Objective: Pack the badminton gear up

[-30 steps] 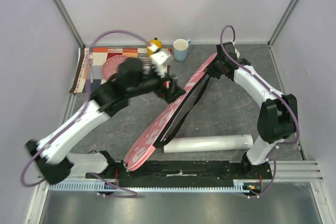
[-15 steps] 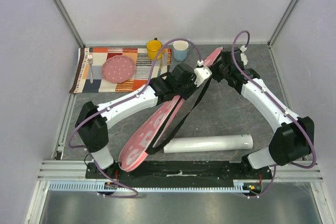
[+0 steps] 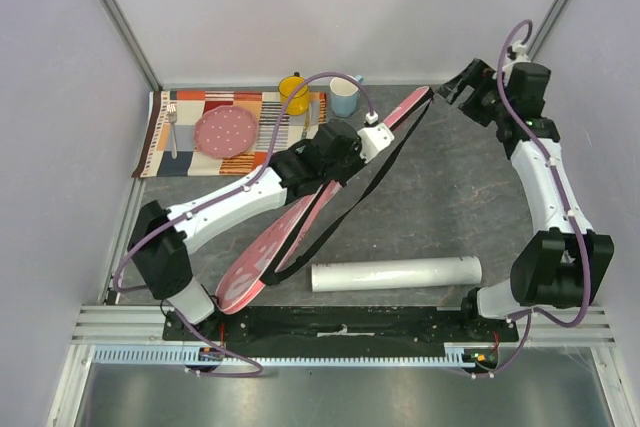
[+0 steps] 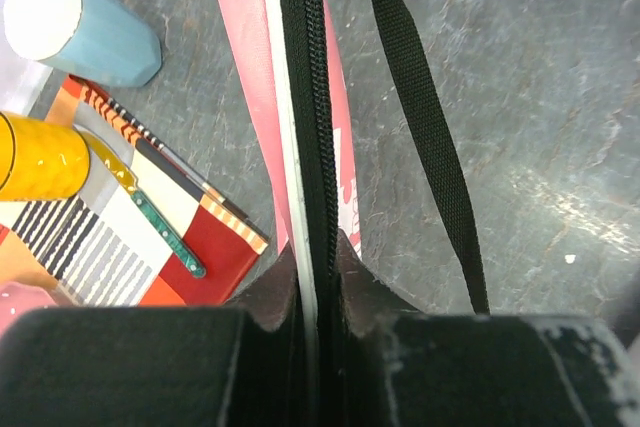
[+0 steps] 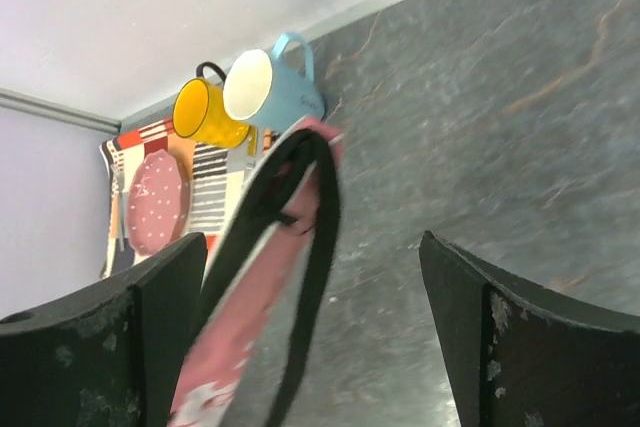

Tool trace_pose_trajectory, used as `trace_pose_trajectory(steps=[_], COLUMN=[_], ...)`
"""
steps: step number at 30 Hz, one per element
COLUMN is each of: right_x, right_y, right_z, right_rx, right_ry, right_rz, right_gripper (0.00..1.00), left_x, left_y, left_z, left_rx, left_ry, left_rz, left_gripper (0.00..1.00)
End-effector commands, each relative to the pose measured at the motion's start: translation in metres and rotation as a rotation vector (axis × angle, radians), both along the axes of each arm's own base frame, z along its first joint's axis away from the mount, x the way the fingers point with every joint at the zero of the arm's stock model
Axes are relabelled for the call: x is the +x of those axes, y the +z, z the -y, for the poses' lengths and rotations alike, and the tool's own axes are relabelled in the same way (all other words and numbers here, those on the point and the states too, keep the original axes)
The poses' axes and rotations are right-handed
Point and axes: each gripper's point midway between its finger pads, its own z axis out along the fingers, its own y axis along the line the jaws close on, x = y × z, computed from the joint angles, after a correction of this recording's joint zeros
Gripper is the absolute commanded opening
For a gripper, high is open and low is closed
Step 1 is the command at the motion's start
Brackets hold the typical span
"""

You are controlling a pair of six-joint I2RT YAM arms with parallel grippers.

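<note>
Pinched in the left gripper (image 4: 318, 265): the zipped edge of the pink bag (image 3: 262, 265), jaws closed down to the thickness of the seam. Gripped partway along rather than at an end, likely to keep so long a bag balanced and turned edge-up. Running away from the fingers, the black zipper (image 4: 306, 97), shut as far as can be seen, with the black strap (image 4: 420, 117) hanging loose beside it over the grey table (image 3: 440, 197). Slanted from the arm bases toward the far wall, narrow end close to the blue mug (image 3: 344, 97) and yellow mug (image 3: 293, 92).

Spread wide and holding nothing: the right gripper (image 3: 458, 93), raised near the far right corner, just off the bag's narrow tip and apart from it. Perhaps parked to leave the bag to the left arm, perhaps ready to take that tip; cannot tell which.

Lying flat near the arm bases, the white tube (image 3: 395, 273), near the bag's wide end. No rackets or shuttlecocks in sight; possibly packed inside already, not checkable. Off to the far left, the dotted plate (image 3: 225, 131) on its striped placemat (image 3: 200, 105), no part of the job.
</note>
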Motion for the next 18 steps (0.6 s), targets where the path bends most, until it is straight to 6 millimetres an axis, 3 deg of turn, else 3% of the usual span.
trace_pose_trajectory(steps=[1, 2, 3, 5, 7, 10, 14, 18], right_x=[-0.008, -0.014, -0.011, -0.017, -0.020, -0.029, -0.044, -0.062], right_y=[0.032, 0.035, 0.052, 0.044, 0.042, 0.045, 0.068, 0.092], right_z=[0.007, 0.003, 0.007, 0.006, -0.001, -0.009, 0.001, 0.003], right_rx=[-0.098, -0.075, -0.078, -0.002, 0.043, 0.070, 0.015, -0.016], right_ry=[0.229, 0.278, 0.286, 0.295, 0.365, 0.424, 0.318, 0.270], right_rz=[0.237, 0.274, 0.384, 0.385, 0.396, 0.424, 0.507, 0.560], right_gripper=[0.94, 0.94, 0.93, 0.89, 0.72, 0.65, 0.82, 0.83], left_x=[-0.020, -0.024, -0.030, -0.033, -0.037, -0.041, -0.041, -0.042], left_y=[0.051, 0.050, 0.056, 0.058, 0.061, 0.064, 0.063, 0.066], left_z=[0.000, -0.001, 0.000, -0.004, -0.008, -0.011, -0.012, -0.014], left_rx=[-0.102, -0.105, -0.140, -0.167, -0.186, -0.197, -0.198, -0.202], left_ry=[-0.100, -0.108, -0.121, -0.128, -0.137, -0.153, -0.161, -0.165], left_rz=[0.043, 0.025, 0.004, -0.019, -0.033, -0.040, -0.038, -0.031], left_gripper=[0.02, 0.02, 0.02, 0.02, 0.02, 0.02, 0.02, 0.02])
